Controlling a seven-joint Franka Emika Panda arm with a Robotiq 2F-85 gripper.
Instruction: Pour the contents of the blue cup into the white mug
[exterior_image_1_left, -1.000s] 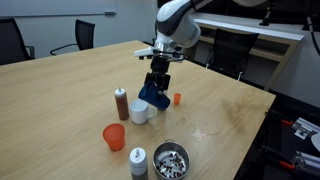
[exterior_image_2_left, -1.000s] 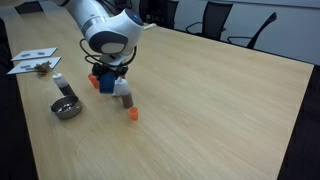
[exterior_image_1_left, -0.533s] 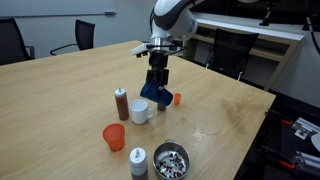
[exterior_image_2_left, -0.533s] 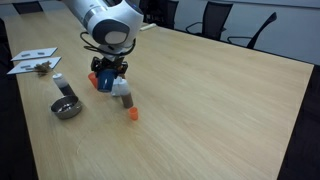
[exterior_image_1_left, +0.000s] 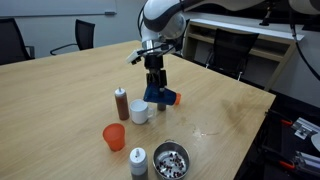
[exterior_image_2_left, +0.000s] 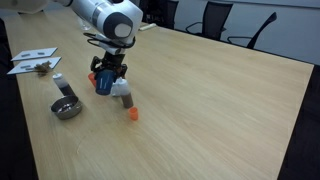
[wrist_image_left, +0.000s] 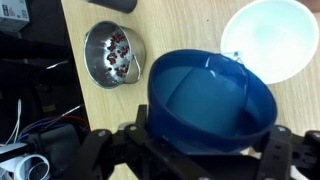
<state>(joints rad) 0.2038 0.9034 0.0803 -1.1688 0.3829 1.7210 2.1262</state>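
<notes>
Wrist view: the blue cup (wrist_image_left: 210, 100), still tilted in the gripper (exterior_image_1_left: 156, 86), looks empty just beside the white mug (wrist_image_left: 272, 35).

Compared with the earlier exterior views, the cup is still tilted but now hangs a little higher, off the mug's side. The pour seems still under way, though the mug's contents are too pale to read. The fingers stay clenched on the cup's wall, and the arm reaches down from above the mug with its wrist pointing down at a slant. A brown shaker (exterior_image_1_left: 121, 103) stands just beside the mug, an orange-red cup (exterior_image_1_left: 114, 136) near it, and a metal bowl (wrist_image_left: 114, 55) farther off.
</notes>
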